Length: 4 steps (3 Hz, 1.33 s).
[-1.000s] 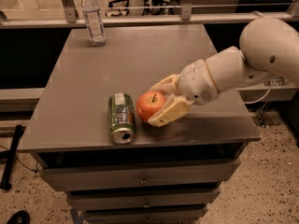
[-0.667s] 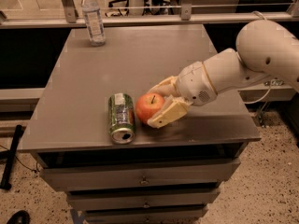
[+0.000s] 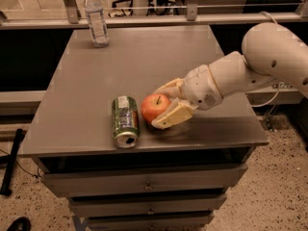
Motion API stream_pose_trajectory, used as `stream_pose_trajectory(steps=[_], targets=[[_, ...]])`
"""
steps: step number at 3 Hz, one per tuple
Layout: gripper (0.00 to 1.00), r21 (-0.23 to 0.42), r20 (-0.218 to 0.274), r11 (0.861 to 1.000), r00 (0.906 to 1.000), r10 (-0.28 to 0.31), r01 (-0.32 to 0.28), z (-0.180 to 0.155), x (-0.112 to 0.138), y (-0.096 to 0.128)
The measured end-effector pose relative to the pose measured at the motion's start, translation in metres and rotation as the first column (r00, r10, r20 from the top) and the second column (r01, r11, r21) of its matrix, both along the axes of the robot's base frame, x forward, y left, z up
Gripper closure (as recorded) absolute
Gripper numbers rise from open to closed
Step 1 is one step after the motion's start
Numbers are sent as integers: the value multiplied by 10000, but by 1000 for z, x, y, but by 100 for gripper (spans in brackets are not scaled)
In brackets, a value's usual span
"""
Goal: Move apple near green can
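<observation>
The red-orange apple [image 3: 154, 107] sits on the grey table [image 3: 144, 57] near its front edge, stem up. The green can [image 3: 124, 121] lies on its side just left of the apple, silver top facing the front edge, with a narrow gap between them. My gripper [image 3: 158, 108] reaches in from the right. Its tan fingers [image 3: 174, 115] stand on the near and far sides of the apple, opening around it. The apple rests on or just above the tabletop.
A clear plastic water bottle [image 3: 96, 18] stands upright at the table's back left corner. A rail and glass panel run behind the table. Drawers sit under the tabletop. My white arm [image 3: 269, 57] hangs over the right edge.
Little but the gripper's opening: the apple, can and gripper stay where they were. The upper arm has shifted slightly.
</observation>
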State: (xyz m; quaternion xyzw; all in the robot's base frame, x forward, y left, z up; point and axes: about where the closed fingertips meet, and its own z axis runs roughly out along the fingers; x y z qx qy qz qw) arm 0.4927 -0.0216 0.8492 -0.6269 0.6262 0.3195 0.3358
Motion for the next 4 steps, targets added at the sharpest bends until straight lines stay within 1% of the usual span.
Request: stream_pose_trajectory(steps=[1,2,3,4], targets=[[0,-10,-56,10000,10000,18,-18,-2,0,-1],[0,-116,-60,9999,10000,-49,48,-1,4,-9],[0,-504,161,9978,9990,-425,432,6,25,-40],[0,-1122,985,9847,9876,-1223,1331,35,64,-101]])
